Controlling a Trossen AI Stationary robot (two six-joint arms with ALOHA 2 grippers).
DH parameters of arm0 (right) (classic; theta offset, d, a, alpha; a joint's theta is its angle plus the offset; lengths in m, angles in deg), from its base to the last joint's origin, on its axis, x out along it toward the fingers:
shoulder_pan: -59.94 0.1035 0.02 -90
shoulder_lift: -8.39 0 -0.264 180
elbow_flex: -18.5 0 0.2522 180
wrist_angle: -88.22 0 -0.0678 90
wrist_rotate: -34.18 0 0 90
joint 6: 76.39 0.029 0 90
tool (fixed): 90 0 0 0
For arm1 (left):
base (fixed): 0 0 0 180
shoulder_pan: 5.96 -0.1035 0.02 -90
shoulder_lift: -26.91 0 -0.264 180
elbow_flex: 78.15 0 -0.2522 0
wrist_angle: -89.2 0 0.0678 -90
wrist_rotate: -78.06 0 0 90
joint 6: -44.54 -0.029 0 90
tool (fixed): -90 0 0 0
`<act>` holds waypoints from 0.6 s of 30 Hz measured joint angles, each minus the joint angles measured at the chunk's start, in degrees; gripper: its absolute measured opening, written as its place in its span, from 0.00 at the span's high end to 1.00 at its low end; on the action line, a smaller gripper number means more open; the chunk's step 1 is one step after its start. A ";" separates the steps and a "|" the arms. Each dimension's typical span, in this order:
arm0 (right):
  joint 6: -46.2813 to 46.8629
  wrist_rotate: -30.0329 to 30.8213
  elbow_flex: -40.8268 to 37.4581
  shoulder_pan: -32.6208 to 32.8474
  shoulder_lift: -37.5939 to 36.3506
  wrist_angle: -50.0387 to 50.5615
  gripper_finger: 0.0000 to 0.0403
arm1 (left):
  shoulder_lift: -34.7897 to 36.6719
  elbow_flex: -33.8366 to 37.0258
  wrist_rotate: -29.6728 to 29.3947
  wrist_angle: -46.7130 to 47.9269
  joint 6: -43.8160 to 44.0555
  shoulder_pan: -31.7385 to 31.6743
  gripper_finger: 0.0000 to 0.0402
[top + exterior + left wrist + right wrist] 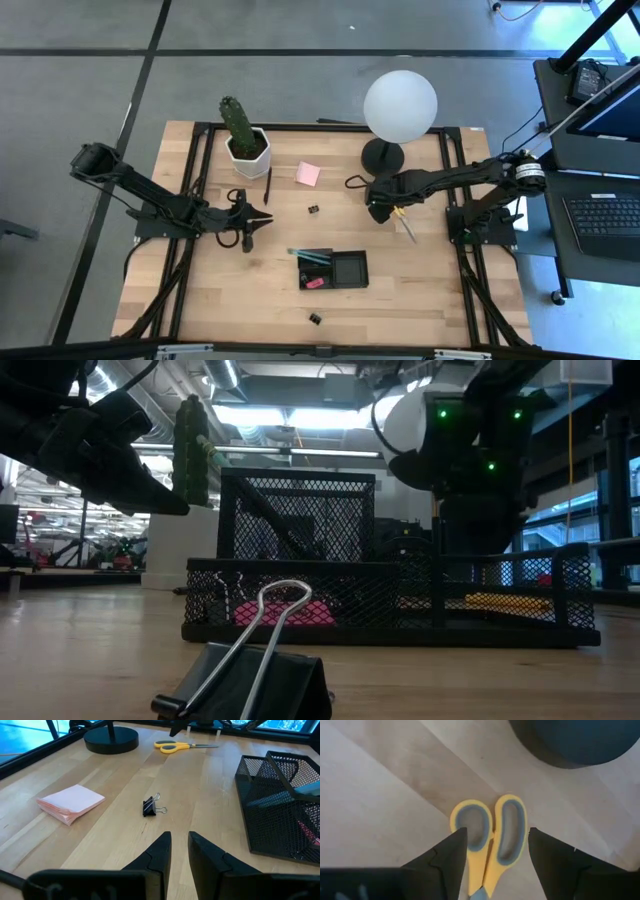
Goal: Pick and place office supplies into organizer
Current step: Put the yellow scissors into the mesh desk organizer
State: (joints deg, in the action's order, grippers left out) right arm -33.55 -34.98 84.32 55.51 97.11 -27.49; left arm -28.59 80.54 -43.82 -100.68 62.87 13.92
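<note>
The yellow-handled scissors (pixel 492 840) lie flat on the wooden table (pixel 420 300), in front of the lamp's round black base (pixel 570 740). My right gripper (pixel 495 837) hovers over their handle loops, pointing steeply down and open, one finger on either side of the two loops. The black mesh organizer (pixel 333 269) stands near the table's middle, with a pink eraser (pixel 313 283) inside. My left gripper (pixel 180 840) waits at the table's left, its fingers a narrow gap apart with nothing between them. A pink sticky-note pad (pixel 70 802) and a black binder clip (pixel 151 807) lie ahead of it.
A potted cactus (pixel 243 135) and a white globe lamp (pixel 400 100) stand at the far edge. A black pen (pixel 267 186) lies near the cactus. A second binder clip (pixel 315 318) sits near the front edge, large in the low view (pixel 250 680).
</note>
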 joint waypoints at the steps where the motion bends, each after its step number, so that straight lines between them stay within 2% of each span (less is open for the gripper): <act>1: -0.12 -0.04 0.01 -0.41 0.13 0.00 0.48 | 0.00 0.00 0.00 -0.02 0.00 0.00 0.85; 4: -1.40 -0.56 -1.04 -1.41 -0.06 -2.26 0.48 | 0.00 0.00 0.00 0.03 0.04 0.00 0.85; 8: -2.97 -4.81 -5.04 -2.48 -0.41 -7.98 0.48 | 0.02 0.00 0.00 0.42 0.63 0.00 0.85; 13: -2.79 -4.67 -9.94 -2.57 -0.72 -13.21 0.48 | 0.00 0.00 0.00 0.46 0.66 -0.01 0.85; 18: -2.91 -4.38 -11.62 -2.58 -0.75 -16.67 0.48 | 0.02 0.00 0.00 0.44 0.66 0.00 0.85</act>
State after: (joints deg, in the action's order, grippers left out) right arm -36.46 -39.36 72.71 52.93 96.36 -44.17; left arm -28.58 80.54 -43.82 -100.24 63.53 13.92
